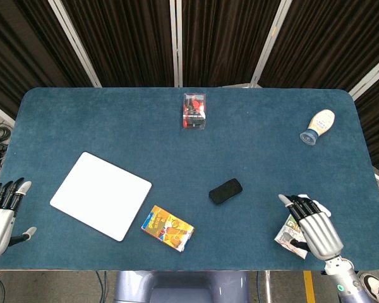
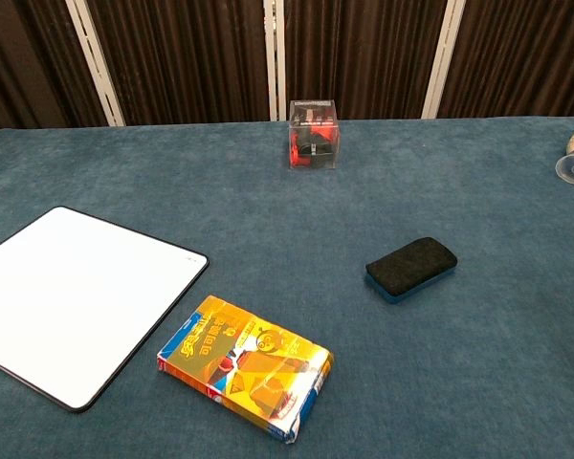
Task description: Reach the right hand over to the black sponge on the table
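Observation:
The black sponge [image 1: 225, 190] lies flat on the blue table [image 1: 177, 151], a little right of the middle; the chest view shows it too [image 2: 411, 268]. My right hand [image 1: 314, 231] hovers at the near right edge with its fingers spread and nothing in them, well to the right of the sponge. It hangs over a small printed packet [image 1: 289, 231]. My left hand [image 1: 0, 214] stays open at the near left edge. Neither hand appears in the chest view.
A white board [image 1: 101, 195] and a yellow snack box [image 1: 168, 228] lie near the front left. A clear box with red contents [image 1: 194, 110] stands at the back centre. A squeeze bottle [image 1: 318, 125] lies at the back right.

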Controlling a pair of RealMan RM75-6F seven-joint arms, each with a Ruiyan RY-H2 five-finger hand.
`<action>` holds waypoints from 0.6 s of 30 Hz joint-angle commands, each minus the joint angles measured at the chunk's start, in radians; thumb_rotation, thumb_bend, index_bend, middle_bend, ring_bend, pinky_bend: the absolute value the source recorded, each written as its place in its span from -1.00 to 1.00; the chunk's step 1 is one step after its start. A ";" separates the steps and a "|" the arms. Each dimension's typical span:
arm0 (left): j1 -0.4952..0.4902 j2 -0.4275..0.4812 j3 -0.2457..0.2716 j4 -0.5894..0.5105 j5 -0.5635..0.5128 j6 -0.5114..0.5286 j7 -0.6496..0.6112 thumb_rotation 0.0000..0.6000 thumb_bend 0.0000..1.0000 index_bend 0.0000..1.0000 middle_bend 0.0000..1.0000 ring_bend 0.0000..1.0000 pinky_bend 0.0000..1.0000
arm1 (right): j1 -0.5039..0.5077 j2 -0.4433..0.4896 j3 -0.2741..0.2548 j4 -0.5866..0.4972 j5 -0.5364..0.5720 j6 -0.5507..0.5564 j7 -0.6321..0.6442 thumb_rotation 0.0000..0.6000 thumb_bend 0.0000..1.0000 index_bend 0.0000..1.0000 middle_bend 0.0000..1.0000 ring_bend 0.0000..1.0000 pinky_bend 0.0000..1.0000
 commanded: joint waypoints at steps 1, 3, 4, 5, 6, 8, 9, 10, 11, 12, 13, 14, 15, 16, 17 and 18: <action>0.000 0.001 0.001 0.000 0.002 0.000 -0.001 1.00 -0.89 -1.00 -1.00 -1.00 -1.00 | 0.028 -0.010 0.020 -0.033 0.031 -0.051 -0.028 1.00 -0.53 -0.98 0.38 0.34 0.04; 0.001 0.003 0.000 -0.001 0.005 0.004 -0.006 1.00 -0.89 -1.00 -1.00 -1.00 -1.00 | 0.061 -0.019 0.038 -0.062 0.070 -0.120 -0.064 1.00 -0.27 -0.90 0.70 0.64 0.29; 0.001 0.003 0.000 0.000 0.005 0.005 -0.008 1.00 -0.89 -1.00 -1.00 -1.00 -1.00 | 0.075 -0.025 0.050 -0.076 0.095 -0.153 -0.088 1.00 -0.12 -0.84 0.81 0.77 0.40; 0.002 0.005 -0.001 0.000 0.005 0.007 -0.011 1.00 -0.89 -1.00 -1.00 -1.00 -1.00 | 0.091 -0.034 0.061 -0.094 0.130 -0.195 -0.119 1.00 -0.03 -0.81 0.87 0.83 0.46; 0.002 0.005 -0.001 0.000 0.004 0.007 -0.013 1.00 -0.89 -1.00 -1.00 -1.00 -1.00 | 0.097 -0.037 0.067 -0.102 0.147 -0.211 -0.132 1.00 0.10 -0.76 0.94 0.91 0.54; 0.002 0.007 -0.003 0.001 0.000 0.006 -0.019 1.00 -0.89 -1.00 -1.00 -1.00 -1.00 | 0.129 -0.057 0.084 -0.125 0.216 -0.293 -0.172 1.00 0.28 -0.70 0.99 0.98 0.64; 0.002 0.008 -0.003 0.001 0.000 0.006 -0.020 1.00 -0.89 -1.00 -1.00 -1.00 -1.00 | 0.135 -0.060 0.088 -0.130 0.233 -0.308 -0.183 1.00 0.37 -0.66 1.00 1.00 0.68; 0.002 0.009 -0.004 0.001 -0.001 0.005 -0.022 1.00 -0.89 -1.00 -1.00 -1.00 -1.00 | 0.144 -0.067 0.092 -0.137 0.260 -0.334 -0.201 1.00 0.43 -0.64 1.00 1.00 0.70; 0.001 0.010 -0.004 0.002 -0.002 0.004 -0.025 1.00 -0.89 -1.00 -1.00 -1.00 -1.00 | 0.159 -0.083 0.098 -0.139 0.298 -0.372 -0.225 1.00 0.45 -0.63 1.00 1.00 0.70; 0.001 0.010 -0.005 0.002 -0.002 0.003 -0.026 1.00 -0.89 -1.00 -1.00 -1.00 -1.00 | 0.167 -0.094 0.103 -0.138 0.321 -0.388 -0.244 1.00 0.48 -0.62 1.00 1.00 0.71; 0.000 0.010 -0.004 0.002 -0.003 0.002 -0.027 1.00 -0.89 -1.00 -1.00 -1.00 -1.00 | 0.170 -0.100 0.105 -0.137 0.333 -0.395 -0.255 1.00 0.49 -0.61 1.00 1.00 0.71; 0.000 0.010 -0.004 0.003 -0.003 0.002 -0.027 1.00 -0.89 -1.00 -1.00 -1.00 -1.00 | 0.175 -0.109 0.108 -0.135 0.349 -0.404 -0.269 1.00 0.49 -0.60 1.00 1.00 0.71; 0.000 0.011 -0.004 0.002 -0.003 0.001 -0.029 1.00 -0.89 -1.00 -1.00 -1.00 -1.00 | 0.182 -0.122 0.110 -0.131 0.369 -0.414 -0.285 1.00 0.50 -0.60 1.00 1.00 0.71; 0.000 0.011 -0.004 0.002 -0.001 0.001 -0.029 1.00 -0.89 -1.00 -1.00 -1.00 -1.00 | 0.186 -0.131 0.112 -0.129 0.382 -0.421 -0.295 1.00 0.50 -0.59 1.00 1.00 0.71; 0.000 0.011 -0.003 0.002 0.000 0.001 -0.030 1.00 -0.89 -1.00 -1.00 -1.00 -1.00 | 0.191 -0.140 0.114 -0.127 0.395 -0.427 -0.302 1.00 0.50 -0.59 1.00 1.00 0.71; 0.000 0.012 -0.003 0.002 0.001 0.001 -0.031 1.00 -0.89 -1.00 -1.00 -1.00 -1.00 | 0.194 -0.147 0.116 -0.126 0.406 -0.432 -0.308 1.00 0.51 -0.59 1.00 1.00 0.71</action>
